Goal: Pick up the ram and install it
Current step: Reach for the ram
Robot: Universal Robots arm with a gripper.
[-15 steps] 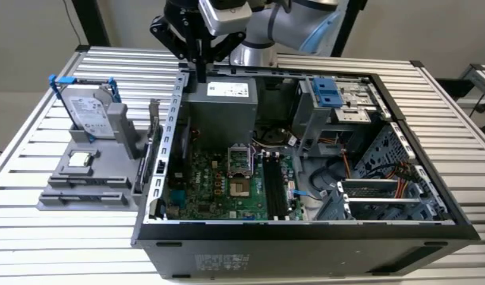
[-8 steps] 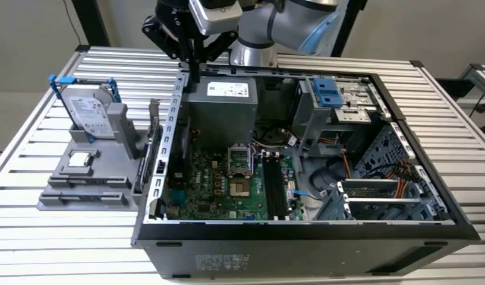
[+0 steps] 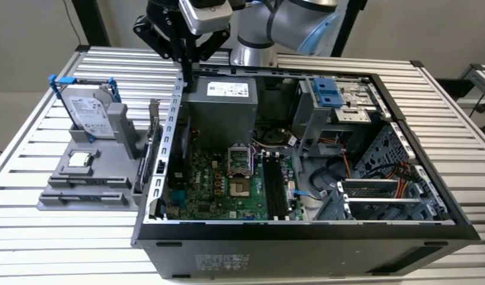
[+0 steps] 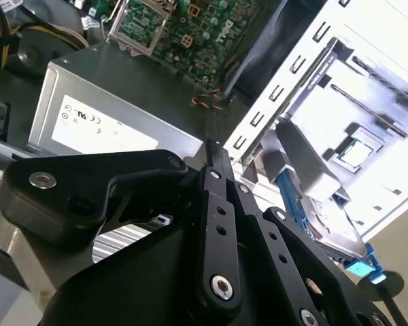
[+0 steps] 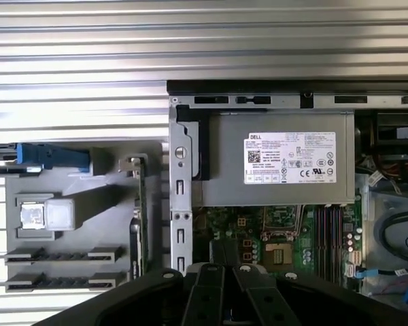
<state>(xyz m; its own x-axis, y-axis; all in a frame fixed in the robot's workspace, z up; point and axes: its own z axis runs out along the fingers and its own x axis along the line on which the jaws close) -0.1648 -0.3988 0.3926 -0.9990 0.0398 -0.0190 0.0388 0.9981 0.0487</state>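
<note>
The tool (image 3: 186, 59) hangs empty, fingers pinched together. Off to one side the ram (image 5: 140, 224) stands untouched in the grey holder (image 5: 95, 204); the memory slots (image 3: 273, 185) beyond are unfilled.

Inspection count, for your record:

- You have one ribbed aluminium table (image 3: 36, 249) carrying one open black metal computer case (image 3: 306, 234).
- Inside the case you find one grey boxy power supply (image 3: 219, 104) and one green motherboard (image 3: 202, 190).
- One grey moulded holder (image 3: 60, 202) carries one silver hard drive in a blue-handled frame (image 3: 88, 113), one small square silver processor chip (image 3: 81, 158), one thin green ram stick (image 5: 141, 224) and two slotted grey bars (image 5: 64, 256).
- You have one silver-and-blue robot arm (image 3: 282, 24) with one black gripper (image 3: 183, 58).
</note>
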